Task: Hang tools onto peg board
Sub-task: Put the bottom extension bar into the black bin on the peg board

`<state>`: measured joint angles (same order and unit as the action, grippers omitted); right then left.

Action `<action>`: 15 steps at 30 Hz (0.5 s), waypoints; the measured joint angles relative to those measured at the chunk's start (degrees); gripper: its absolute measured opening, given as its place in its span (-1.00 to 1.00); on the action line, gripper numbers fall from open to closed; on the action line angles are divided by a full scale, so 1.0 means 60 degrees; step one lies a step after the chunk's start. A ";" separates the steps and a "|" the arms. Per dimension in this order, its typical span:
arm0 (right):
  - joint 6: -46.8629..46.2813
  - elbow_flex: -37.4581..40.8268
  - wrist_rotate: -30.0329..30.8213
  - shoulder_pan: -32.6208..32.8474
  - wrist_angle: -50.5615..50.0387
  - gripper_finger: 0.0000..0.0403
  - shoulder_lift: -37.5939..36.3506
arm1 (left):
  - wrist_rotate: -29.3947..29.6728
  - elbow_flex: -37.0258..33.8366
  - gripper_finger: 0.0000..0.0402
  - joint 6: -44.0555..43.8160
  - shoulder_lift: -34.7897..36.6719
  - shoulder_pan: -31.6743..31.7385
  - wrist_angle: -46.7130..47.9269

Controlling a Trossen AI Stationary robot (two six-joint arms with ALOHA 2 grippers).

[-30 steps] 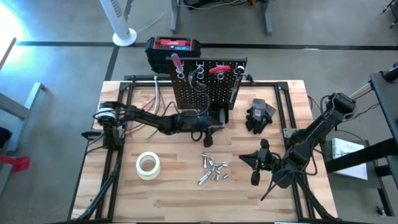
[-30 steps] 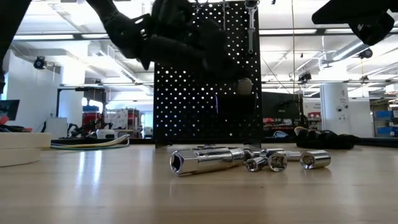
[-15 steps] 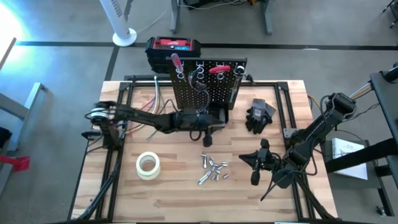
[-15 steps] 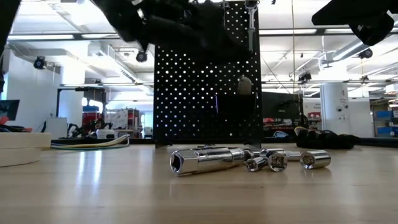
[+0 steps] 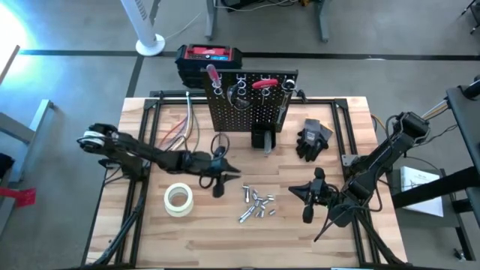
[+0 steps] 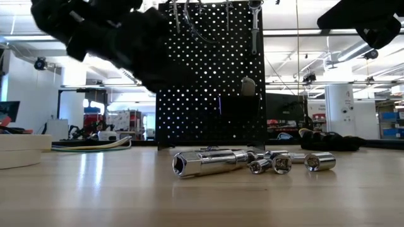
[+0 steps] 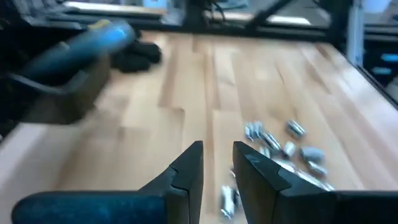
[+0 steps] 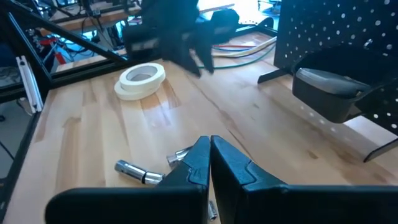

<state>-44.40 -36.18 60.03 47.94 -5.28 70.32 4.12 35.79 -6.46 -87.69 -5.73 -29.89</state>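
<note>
Left gripper (image 5: pixel 222 180) hangs over the desk (image 5: pixel 210 232) between the tape roll (image 5: pixel 178 199) and the cluster of silvery bits (image 5: pixel 256 205), clear of the peg board (image 5: pixel 247 105); its fingers (image 7: pixel 189 165) stand slightly apart with a narrow gap and nothing between them. Right gripper (image 5: pixel 306 196) rests at the right side of the desk, near the bits, with its fingers pressed together on nothing. Peg board stands upright at the far edge of the desk, with red-handled tools (image 5: pixel 212 73) and a grey wrench (image 6: pixel 254 25) hanging from the hooks along its top and a small black bin (image 8: pixel 329 93) at its foot. Remaining bits lie loose on the desk in front of the board. Black gloves (image 5: pixel 313 139) lie to the right of the board.
</note>
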 joint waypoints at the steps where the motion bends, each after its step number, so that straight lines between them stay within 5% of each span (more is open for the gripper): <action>1: -0.0014 0.0000 -0.0004 0.0000 0.0004 -0.99 0.0000 | -0.0140 -0.0103 -0.62 -0.0010 -0.0061 -0.0058 -0.0117; 9: -0.0367 0.0000 -0.0263 0.0007 0.0021 -0.99 0.0000 | -0.1348 -0.0015 -0.46 0.0207 -0.0396 -0.0634 -0.0294; 15: -0.1011 0.0000 -0.0523 0.0013 0.0019 -0.99 -0.0004 | -0.1201 0.0768 -0.23 -0.1984 -0.1209 -0.1097 -0.0263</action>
<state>-50.47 -36.18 56.89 48.02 -5.17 70.30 -3.08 40.40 -18.36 -94.95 -12.31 -31.47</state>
